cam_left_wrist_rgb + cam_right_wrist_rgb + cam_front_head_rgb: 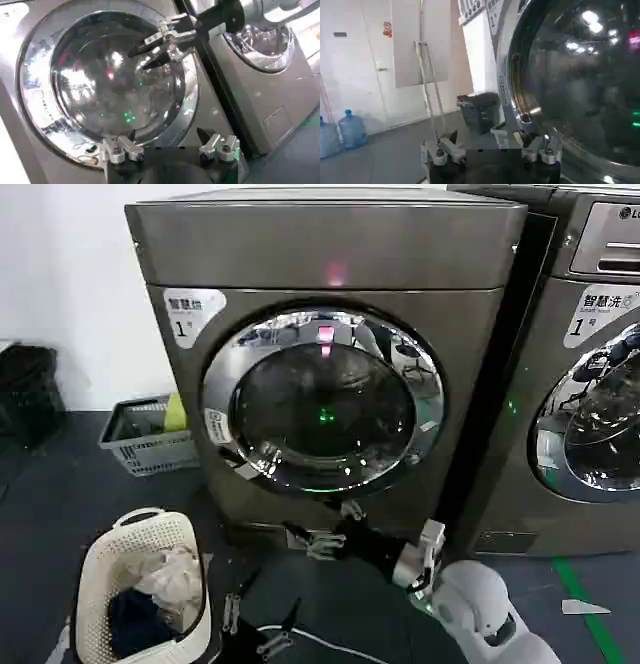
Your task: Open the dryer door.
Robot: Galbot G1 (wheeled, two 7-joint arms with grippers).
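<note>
Nearest on the dark floor (60,504), the left end effector (258,624) hangs low with fingers spread, a white basket (140,584) of clothes just to its left. Ahead and to its right, the right end effector (322,542) is also spread, holding nothing, just below the dryer door (322,399), which is shut. Beyond stand two machines, the second (585,374) right of the dryer. A grey crate (150,439) sits left by the white wall (70,274). Two water bottles (352,129) stand farther off.

Dryer door (322,399) between basket (150,434) and washer (590,364).
</note>
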